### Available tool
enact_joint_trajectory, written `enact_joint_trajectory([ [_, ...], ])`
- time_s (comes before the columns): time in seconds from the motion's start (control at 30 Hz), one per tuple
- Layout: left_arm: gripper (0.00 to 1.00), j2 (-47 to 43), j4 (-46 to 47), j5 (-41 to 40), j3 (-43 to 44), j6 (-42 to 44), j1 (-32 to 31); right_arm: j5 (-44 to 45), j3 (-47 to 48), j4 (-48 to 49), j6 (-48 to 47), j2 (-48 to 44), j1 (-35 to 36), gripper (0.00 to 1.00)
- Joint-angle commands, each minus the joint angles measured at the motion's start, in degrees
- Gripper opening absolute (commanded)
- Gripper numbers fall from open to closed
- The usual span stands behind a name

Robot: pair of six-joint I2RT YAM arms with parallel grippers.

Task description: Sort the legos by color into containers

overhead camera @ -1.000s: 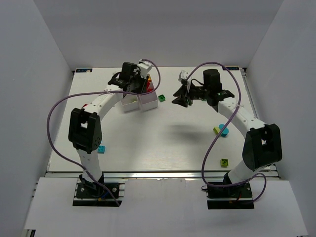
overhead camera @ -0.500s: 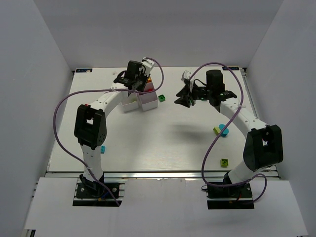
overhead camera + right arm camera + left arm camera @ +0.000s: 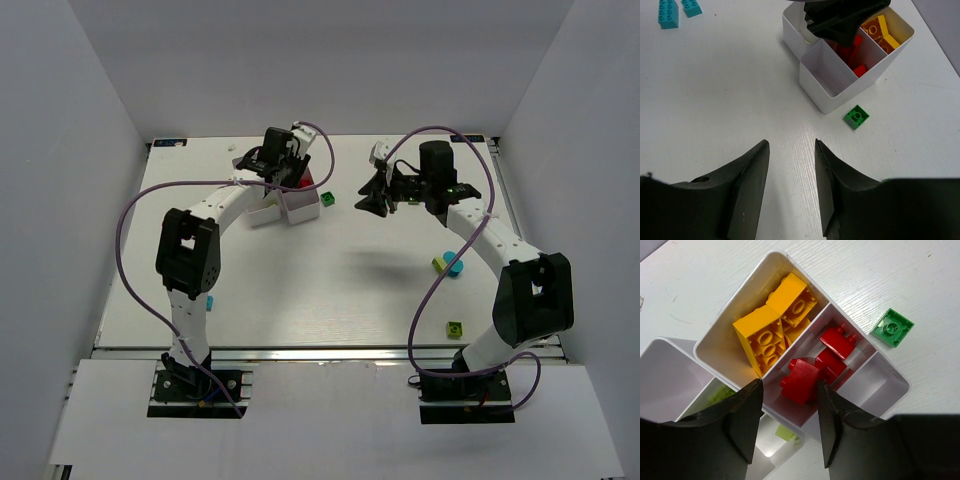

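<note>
My left gripper [image 3: 789, 386] hangs open over the red compartment of a white container [image 3: 715, 335]. A red lego [image 3: 801, 381] lies in that compartment just below the fingertips, with more red legos [image 3: 837, 342] beside it. Yellow legos [image 3: 765, 337] fill the end compartment, and the third compartment [image 3: 875, 377] holds nothing. A second container [image 3: 667, 375] alongside holds lime green legos [image 3: 722, 392]. A dark green lego [image 3: 892, 327] lies on the table beside the containers [image 3: 298, 208]. My right gripper [image 3: 791, 145] stands open above bare table, short of that green lego [image 3: 857, 116].
Loose legos lie about the table: two cyan ones [image 3: 668, 12] at the left, a cyan one [image 3: 455, 265] with a lime one [image 3: 438, 264] under the right arm, and a green-yellow one [image 3: 455, 328] near the front edge. White walls enclose the table.
My left wrist has shifted a little to the right over the containers and its jaws have spread apart. The right gripper has drifted slightly to the right.
</note>
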Motion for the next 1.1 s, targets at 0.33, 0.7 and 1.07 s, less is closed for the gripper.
enact_joint_trajectory([
  [0.33,0.32,-12.5,2.7,-8.1,-2.4,-5.5,1.3,-1.5,-0.6,0.7,-0.2,-2.1,-0.5,0.47],
  [0.7,0.49,-34.6,1.3,1.1,-28.3,-34.6,29.9,-2.0,-0.9,0.4,0.0,-1.4,-0.5,0.47],
  [1.07,0.94,-25.5,-3.4,4.4,-33.2,-38.8,43.6,-2.6,-1.4,0.6,0.6,-1.0,-0.4,0.48],
])
